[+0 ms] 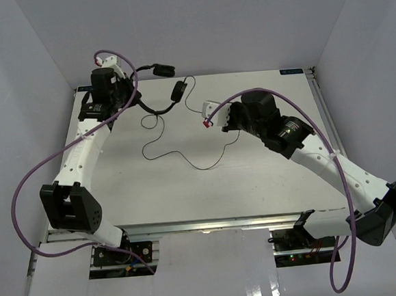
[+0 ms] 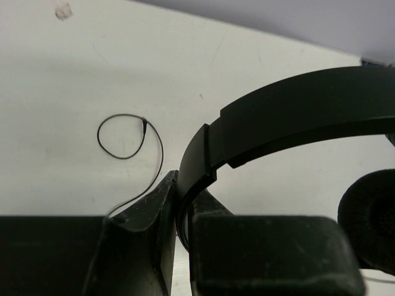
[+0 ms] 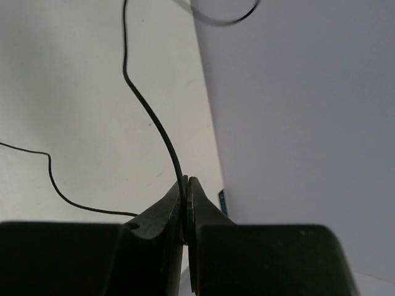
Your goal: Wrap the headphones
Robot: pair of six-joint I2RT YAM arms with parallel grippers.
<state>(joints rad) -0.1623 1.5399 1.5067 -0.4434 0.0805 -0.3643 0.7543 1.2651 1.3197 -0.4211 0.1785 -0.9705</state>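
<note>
- The left gripper (image 2: 182, 196) has its fingers closed narrow on the headband (image 2: 207, 151) of the headphones (image 2: 296, 114). They pinch it near the middle of its arch.
- Out from those fingers the band arches away to the right. One padded earcup (image 2: 370, 219) hangs just right of them.
- The right gripper (image 3: 187, 192) has its fingers pressed together on the cord (image 3: 150, 114), which rises as a thin line straight out of the tips.
- Beyond the right fingers the cord climbs off towards the headphones. The rest lies slack in loose curves on the table (image 1: 269, 183) between the two grippers, and its far end curls into a small loop beyond and left of the left fingers.
- The step in hand looks like the start of winding: one gripper holds the frame and the other holds the cord. No turns show around the band.
- The next move likely calls for the right gripper to carry the cord around the headband under light tension while the left holds steady and the slack feeds in without snagging.
</note>
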